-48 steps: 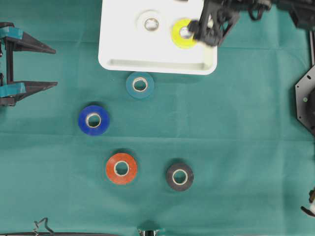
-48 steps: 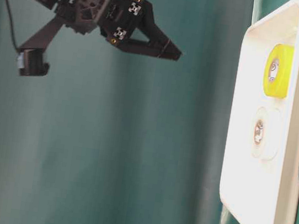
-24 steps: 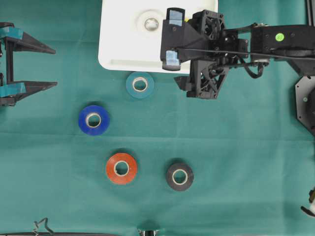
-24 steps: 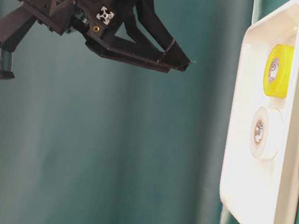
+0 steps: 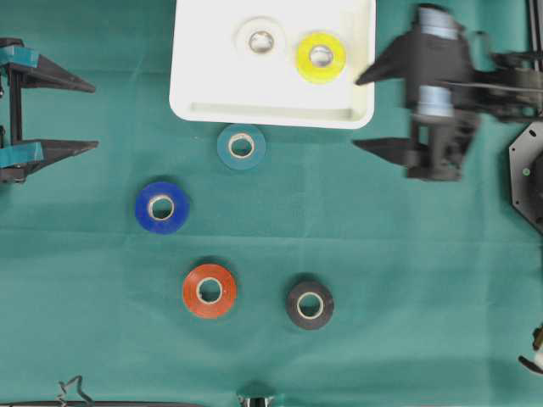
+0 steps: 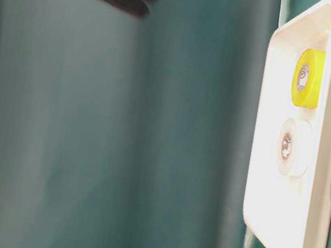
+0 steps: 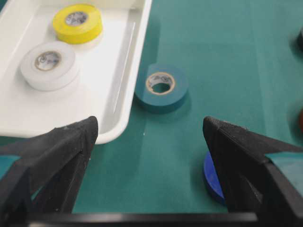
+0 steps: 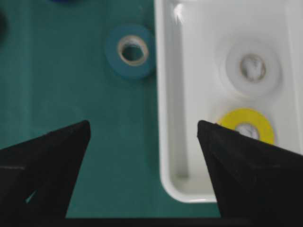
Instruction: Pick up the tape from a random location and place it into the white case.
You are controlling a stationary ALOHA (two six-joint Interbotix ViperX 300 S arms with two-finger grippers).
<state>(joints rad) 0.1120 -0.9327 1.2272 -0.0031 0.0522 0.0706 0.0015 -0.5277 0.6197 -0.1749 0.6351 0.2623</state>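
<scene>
While the right gripper (image 5: pixel 363 110) is hanging wide open and empty beside the shallow white plastic case (image 5: pixel 271 114), the nearest teal tape roll (image 5: pixel 242 147) is lying against the rim, risking a fouled grasp

white case (image 5: pixel 271 108) holds yellow tape (image 5: pixel 321 57) and white tape (image 5: pixel 260 39), lying flat.
</scene>
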